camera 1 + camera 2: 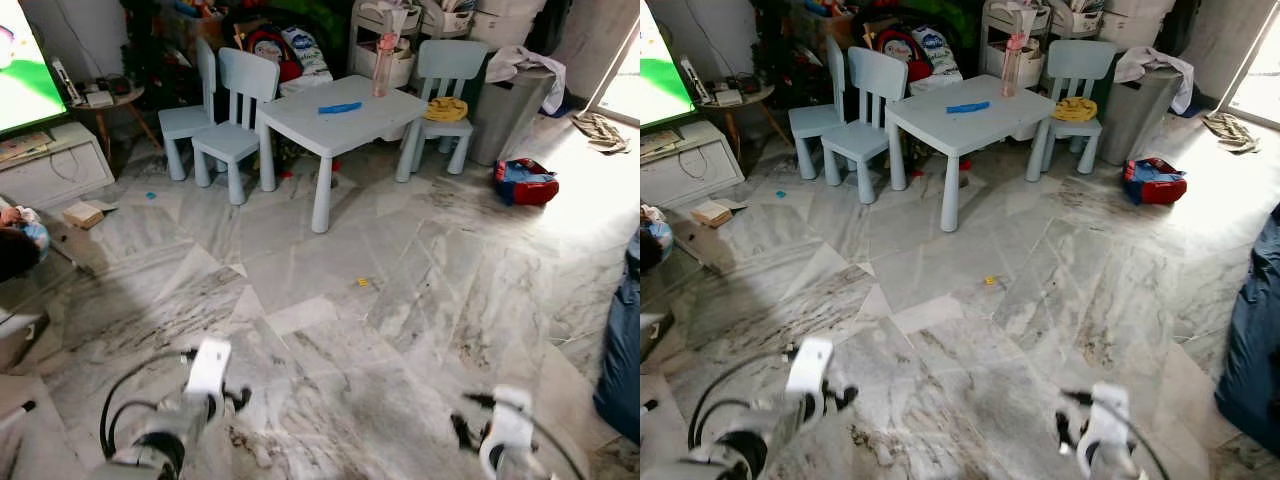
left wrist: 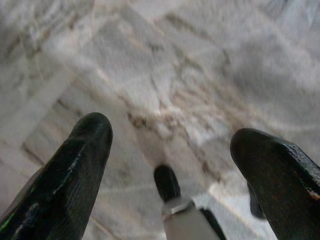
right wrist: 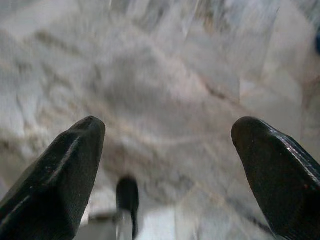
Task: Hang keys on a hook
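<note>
My left gripper (image 2: pixel 170 135) hangs low over the grey marble floor (image 1: pixel 400 300), and its two black fingers (image 2: pixel 75 170) stand wide apart with nothing between them. The left arm (image 1: pixel 208 368) is at the lower left of the head views. My right gripper (image 3: pixel 167 130) also hangs over the floor, open and empty, its fingers (image 3: pixel 280 165) spread. The right arm (image 1: pixel 508 428) is at the lower right.
A pale blue child's table (image 1: pixel 345 118) with three matching chairs (image 1: pixel 236 120) stands ahead, a pink bottle (image 1: pixel 383 62) on it. A TV cabinet (image 1: pixel 50 160) is at the left, a red-blue bag (image 1: pixel 527 183) at the right and a small yellow bit (image 1: pixel 362 282) on the floor.
</note>
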Robot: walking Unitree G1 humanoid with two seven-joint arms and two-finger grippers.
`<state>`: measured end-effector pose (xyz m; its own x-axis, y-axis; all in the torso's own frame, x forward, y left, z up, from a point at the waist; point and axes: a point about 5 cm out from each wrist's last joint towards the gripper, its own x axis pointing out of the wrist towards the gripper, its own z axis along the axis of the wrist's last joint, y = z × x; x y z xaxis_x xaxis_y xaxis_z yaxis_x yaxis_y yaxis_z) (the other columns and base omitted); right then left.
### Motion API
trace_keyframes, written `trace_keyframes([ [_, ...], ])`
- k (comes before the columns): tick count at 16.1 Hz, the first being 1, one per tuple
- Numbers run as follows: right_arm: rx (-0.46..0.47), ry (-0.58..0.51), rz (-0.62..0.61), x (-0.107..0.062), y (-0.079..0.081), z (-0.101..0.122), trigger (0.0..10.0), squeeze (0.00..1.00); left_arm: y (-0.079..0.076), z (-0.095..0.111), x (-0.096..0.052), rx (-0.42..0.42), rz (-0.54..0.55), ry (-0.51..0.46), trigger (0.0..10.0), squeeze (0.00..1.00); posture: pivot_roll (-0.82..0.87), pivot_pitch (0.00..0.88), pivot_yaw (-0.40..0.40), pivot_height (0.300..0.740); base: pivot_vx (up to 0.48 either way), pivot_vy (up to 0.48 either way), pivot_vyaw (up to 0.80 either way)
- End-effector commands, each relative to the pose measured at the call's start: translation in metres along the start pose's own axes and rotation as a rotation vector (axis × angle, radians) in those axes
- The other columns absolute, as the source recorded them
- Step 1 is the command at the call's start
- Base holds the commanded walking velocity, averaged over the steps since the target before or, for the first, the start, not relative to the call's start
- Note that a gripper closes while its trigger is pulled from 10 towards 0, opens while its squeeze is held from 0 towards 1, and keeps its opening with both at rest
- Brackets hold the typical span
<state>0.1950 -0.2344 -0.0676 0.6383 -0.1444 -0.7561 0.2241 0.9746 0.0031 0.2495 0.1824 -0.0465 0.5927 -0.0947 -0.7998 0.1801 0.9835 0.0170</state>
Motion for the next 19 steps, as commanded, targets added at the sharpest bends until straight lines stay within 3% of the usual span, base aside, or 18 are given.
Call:
trace_keyframes([
  [1,-0.025,0.054,0.009,-0.001,0.003,-0.012,10.0,0.00,-0.001,-0.009,0.000,0.010,0.004,0.028,10.0,0.00,0.03,0.000,-0.077,0.740,0.000,0.000,0.00],
  [5,-0.055,0.153,0.087,-0.006,0.027,-0.040,10.0,0.00,0.003,-0.057,-0.007,0.034,0.025,0.149,10.0,0.00,0.04,0.000,-0.082,0.740,0.000,0.000,0.00],
  [9,-0.087,0.192,0.125,-0.010,0.038,-0.055,10.0,0.00,0.002,-0.081,-0.012,0.036,0.017,0.209,10.0,0.00,0.05,0.000,-0.093,0.740,0.000,0.000,0.00],
  [12,-0.092,0.195,0.125,-0.010,0.037,-0.055,10.0,0.00,0.001,-0.067,-0.009,0.042,0.015,0.175,10.0,0.00,0.05,0.000,-0.095,0.740,0.000,0.000,0.00],
  [14,-0.096,0.214,0.185,-0.011,0.045,-0.057,10.0,0.00,-0.002,-0.056,-0.006,0.049,0.013,0.151,10.0,0.00,0.05,0.000,-0.093,0.740,0.000,0.000,0.00],
  [15,-0.150,0.233,0.234,-0.013,0.054,-0.062,10.0,0.00,-0.005,-0.049,-0.004,0.095,0.002,0.142,10.0,0.00,0.05,0.000,-0.092,0.740,0.000,0.000,0.00],
  [19,-0.141,0.214,0.192,-0.012,0.055,-0.062,10.0,0.00,-0.006,-0.040,-0.002,0.119,0.005,0.132,10.0,0.00,0.05,0.000,-0.079,0.740,0.000,0.000,0.00],
])
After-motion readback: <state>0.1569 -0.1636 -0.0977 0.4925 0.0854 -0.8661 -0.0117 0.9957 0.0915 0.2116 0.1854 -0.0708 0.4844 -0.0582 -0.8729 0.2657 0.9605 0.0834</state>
